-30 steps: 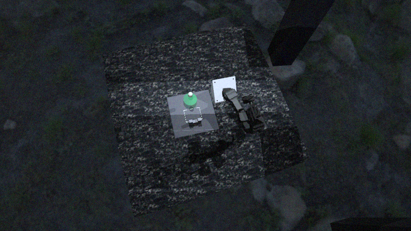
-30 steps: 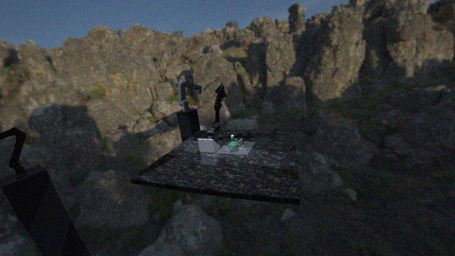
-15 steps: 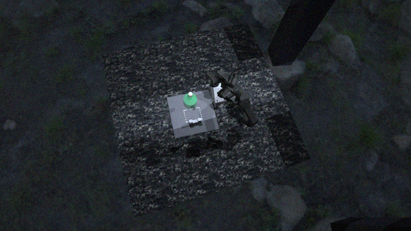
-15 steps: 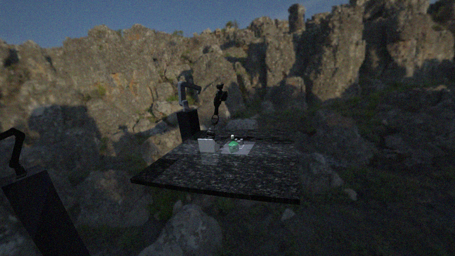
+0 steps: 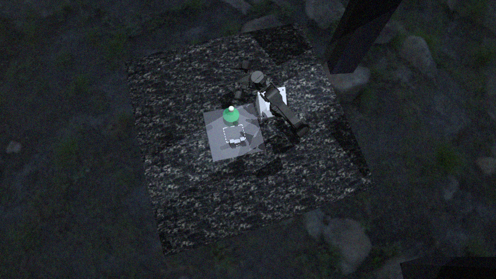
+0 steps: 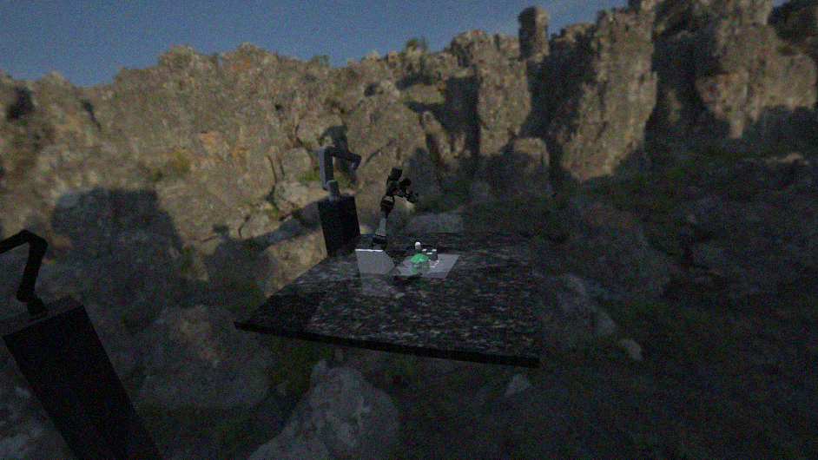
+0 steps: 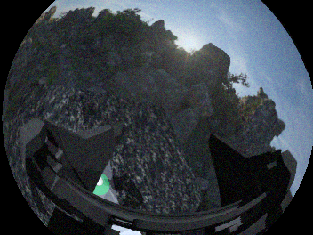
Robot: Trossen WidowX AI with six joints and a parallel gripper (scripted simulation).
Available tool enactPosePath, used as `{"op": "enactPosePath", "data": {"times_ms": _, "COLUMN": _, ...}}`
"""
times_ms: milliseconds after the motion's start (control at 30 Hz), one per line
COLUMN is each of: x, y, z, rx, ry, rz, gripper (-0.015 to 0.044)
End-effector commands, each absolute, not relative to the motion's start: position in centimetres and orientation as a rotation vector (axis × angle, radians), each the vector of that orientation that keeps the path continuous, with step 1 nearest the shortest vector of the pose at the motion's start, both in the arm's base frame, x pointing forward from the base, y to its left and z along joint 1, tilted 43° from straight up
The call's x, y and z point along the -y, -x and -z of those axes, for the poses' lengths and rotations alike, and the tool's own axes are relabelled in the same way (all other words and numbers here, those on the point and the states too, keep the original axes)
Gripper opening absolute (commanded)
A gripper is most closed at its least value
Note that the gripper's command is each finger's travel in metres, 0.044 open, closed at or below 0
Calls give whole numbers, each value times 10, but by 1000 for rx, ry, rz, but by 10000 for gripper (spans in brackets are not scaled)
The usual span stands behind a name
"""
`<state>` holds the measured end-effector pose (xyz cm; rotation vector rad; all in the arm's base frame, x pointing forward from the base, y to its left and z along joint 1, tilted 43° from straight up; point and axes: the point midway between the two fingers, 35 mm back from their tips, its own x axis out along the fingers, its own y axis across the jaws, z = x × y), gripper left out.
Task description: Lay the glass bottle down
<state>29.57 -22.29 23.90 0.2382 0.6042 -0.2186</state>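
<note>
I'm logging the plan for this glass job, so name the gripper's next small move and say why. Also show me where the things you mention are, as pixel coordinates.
Probably swing the open gripper (image 7: 169, 133) toward the green bottle (image 5: 230, 115) (image 6: 419, 262) (image 7: 102, 184), slowly: the bottle stands upright outside the dashed outline (image 5: 224, 134), and nothing is between the fingers.

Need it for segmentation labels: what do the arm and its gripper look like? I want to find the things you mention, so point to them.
The arm is dark grey to near-black, with chunky links and rounded joints. The gripper (image 7: 169, 133) has two dark, wedge-shaped fingers with pointed tips. Too dim to make out cables or markings.

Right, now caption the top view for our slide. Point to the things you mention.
Green bottle (image 5: 231, 115) (image 6: 419, 262) stands upright beside the dashed outline (image 5: 224, 135), not yet laid down.
</note>
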Motion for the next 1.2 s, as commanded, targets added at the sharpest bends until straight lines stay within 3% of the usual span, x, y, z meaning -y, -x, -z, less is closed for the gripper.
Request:
{"op": "enactPosePath", "data": {"times_ms": 0, "x": 187, "y": -298, "z": -170, "rx": -817, "ry": -776, "rz": 191, "gripper": 440}}
{"op": "enactPosePath", "data": {"times_ms": 367, "x": 95, "y": -274, "z": -79, "rx": -1394, "ry": -1883, "rz": 482, "gripper": 440}}
{"op": "enactPosePath", "data": {"times_ms": 533, "x": 90, "y": -277, "z": -73, "rx": -1475, "ry": -1862, "rz": 525, "gripper": 440}}
{"op": "enactPosePath", "data": {"times_ms": 767, "x": 70, "y": -288, "z": -50, "rx": -1816, "ry": -1602, "rz": 686, "gripper": 440}}
{"op": "enactPosePath", "data": {"times_ms": 1167, "x": 65, "y": -288, "z": -53, "rx": -1826, "ry": -1593, "rz": 691, "gripper": 440}}
